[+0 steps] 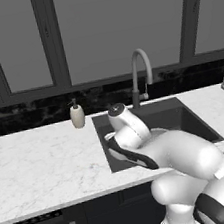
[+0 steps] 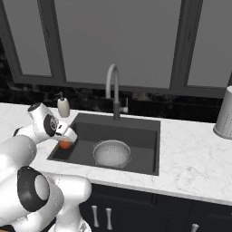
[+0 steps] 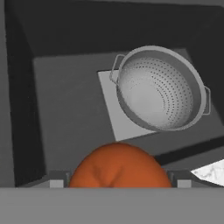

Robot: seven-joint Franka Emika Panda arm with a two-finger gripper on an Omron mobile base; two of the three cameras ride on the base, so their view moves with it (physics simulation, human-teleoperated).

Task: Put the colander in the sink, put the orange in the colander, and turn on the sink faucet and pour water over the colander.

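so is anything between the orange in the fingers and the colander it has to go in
Nothing visible is. The small round orange-red fruit is held over the left part of the dark grey recessed sink, and the round perforated silver-grey colander sits open and empty on the sink floor, with only bare floor between them.

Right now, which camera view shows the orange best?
The hand view: the orange sits large and close at the bottom, held in the hand, with the colander beyond it in the sink. The right base view shows it as a small orange spot under the hand over the sink's left end.
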